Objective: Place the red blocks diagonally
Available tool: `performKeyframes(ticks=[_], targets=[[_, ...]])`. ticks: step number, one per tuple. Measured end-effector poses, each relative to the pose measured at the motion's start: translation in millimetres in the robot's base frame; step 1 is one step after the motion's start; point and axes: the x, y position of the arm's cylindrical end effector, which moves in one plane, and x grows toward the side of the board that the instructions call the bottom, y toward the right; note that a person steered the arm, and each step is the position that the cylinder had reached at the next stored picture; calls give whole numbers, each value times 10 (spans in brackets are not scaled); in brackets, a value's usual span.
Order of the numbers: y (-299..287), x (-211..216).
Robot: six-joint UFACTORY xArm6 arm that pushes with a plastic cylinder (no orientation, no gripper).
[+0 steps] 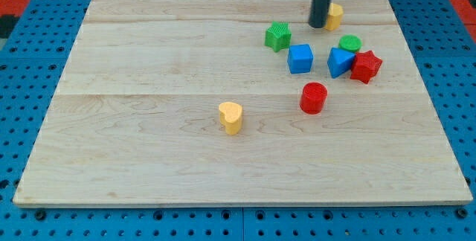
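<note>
A red cylinder (pixel 313 97) stands right of the board's middle. A red star block (pixel 365 67) lies up and to its right, touching a blue block (pixel 340 62). My tip (pixel 317 25) is near the view's top, right beside a yellow block (pixel 334 16) that it partly hides. The tip is well above both red blocks, clear of them.
A green star block (pixel 277 36) and a blue cube (pixel 300 58) lie below-left of the tip. A green cylinder (pixel 349 44) sits just above the blue block by the red star. A yellow heart block (pixel 231 117) lies near the wooden board's (pixel 134 122) middle.
</note>
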Motion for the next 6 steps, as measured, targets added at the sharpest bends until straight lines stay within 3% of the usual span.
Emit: performKeyframes(ticks=[2,3,4,5,6], targets=[[729,336],[1145,784],[292,1456],[-251,1864],[-276,2580]])
